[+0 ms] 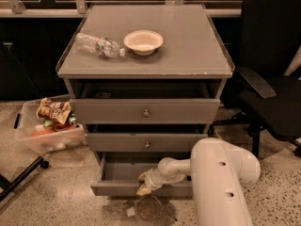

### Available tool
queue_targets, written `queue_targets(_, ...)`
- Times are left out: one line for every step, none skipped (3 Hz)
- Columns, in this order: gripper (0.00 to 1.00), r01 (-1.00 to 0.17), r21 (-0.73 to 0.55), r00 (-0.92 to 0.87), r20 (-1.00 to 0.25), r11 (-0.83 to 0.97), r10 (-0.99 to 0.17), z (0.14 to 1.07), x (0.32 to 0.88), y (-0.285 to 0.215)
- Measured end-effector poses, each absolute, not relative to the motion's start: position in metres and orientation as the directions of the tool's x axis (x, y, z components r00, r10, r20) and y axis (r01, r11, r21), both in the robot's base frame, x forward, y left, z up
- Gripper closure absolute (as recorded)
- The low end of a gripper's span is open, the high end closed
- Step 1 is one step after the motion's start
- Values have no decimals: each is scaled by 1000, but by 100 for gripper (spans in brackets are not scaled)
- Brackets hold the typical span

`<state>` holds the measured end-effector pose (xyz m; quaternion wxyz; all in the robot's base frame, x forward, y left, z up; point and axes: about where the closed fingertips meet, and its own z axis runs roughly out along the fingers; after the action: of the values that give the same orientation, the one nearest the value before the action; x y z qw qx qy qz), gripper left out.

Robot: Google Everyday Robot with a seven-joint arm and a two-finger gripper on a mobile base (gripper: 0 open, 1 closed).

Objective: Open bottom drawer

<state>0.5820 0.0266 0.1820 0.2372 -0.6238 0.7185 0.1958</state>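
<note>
The grey cabinet (pixel 146 55) has three drawers. The bottom drawer (pixel 117 187) is pulled out, and its plain grey tray (pixel 124 171) shows behind the low front. My gripper (pixel 143 183) is at the middle of that front, where the knob sits; the knob is hidden behind it. My white arm (pixel 218 182) reaches in from the lower right. The middle drawer (pixel 146 141) and the top drawer (pixel 146 110) each show a small round knob and stand slightly out.
A plastic bottle (pixel 99 45) lies beside a white bowl (pixel 143 41) on the cabinet top. A clear bin of snacks (pixel 47 128) sits on the floor at left. A black office chair (pixel 270 79) stands at right. A round object (pixel 148 207) lies on the floor below the drawer.
</note>
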Motion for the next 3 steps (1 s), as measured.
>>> queue_targets(1, -993, -14, -90, -571, 119, -816, 202, 542, 26)
queue_targets(0, -996, -12, -69, -573, 92, -816, 215, 510, 27)
queue_targets(19, -992, -66, -51, -591, 111, -805, 229, 493, 23)
